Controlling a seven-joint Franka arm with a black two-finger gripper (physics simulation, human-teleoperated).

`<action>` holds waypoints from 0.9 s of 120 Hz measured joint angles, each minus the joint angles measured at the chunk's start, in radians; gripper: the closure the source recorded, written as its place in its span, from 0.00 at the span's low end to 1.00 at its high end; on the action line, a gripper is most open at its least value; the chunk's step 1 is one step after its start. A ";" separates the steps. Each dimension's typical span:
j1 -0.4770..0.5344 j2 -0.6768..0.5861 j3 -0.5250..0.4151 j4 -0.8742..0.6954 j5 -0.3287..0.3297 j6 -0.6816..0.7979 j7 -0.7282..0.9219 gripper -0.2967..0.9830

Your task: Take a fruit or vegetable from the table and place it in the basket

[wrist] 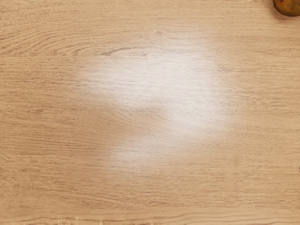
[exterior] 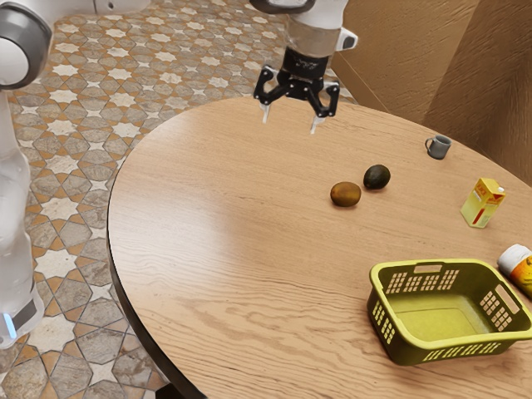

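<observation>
My gripper (exterior: 289, 126) is open above the table's far part in the exterior view, with nothing between its fingers. An orange-brown fruit (exterior: 346, 194) lies on the table, lower and toward the exterior view's right from the gripper. Close beside it is a dark green, avocado-like fruit (exterior: 376, 177). The yellow-green basket (exterior: 403, 339) stands near the exterior view's lower right, with its inside bare. In the wrist view, part of the brown fruit (wrist: 288, 5) shows at a corner, cut off by the edge.
On the wooden table (exterior: 208, 224), a grey mug (exterior: 439, 148) stands beyond the fruits. A yellow carton (exterior: 482, 204) and a white-capped bottle (exterior: 519, 264) are at the exterior view's right, the bottle close behind the basket. The round table edge curves along the exterior view's left.
</observation>
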 joint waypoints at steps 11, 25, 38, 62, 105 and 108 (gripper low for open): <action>0.000 -0.001 0.001 0.000 0.000 -0.005 -0.168 0.23; 0.007 0.003 0.001 0.000 0.005 -0.008 -0.305 0.23; 0.004 0.006 0.009 0.000 0.006 -0.004 -0.325 0.23; 0.038 0.064 0.048 0.029 0.006 0.005 -0.206 0.23; 0.132 0.434 -0.024 0.316 0.008 0.091 0.377 0.23; 0.138 0.436 -0.031 0.316 0.008 0.101 0.416 0.23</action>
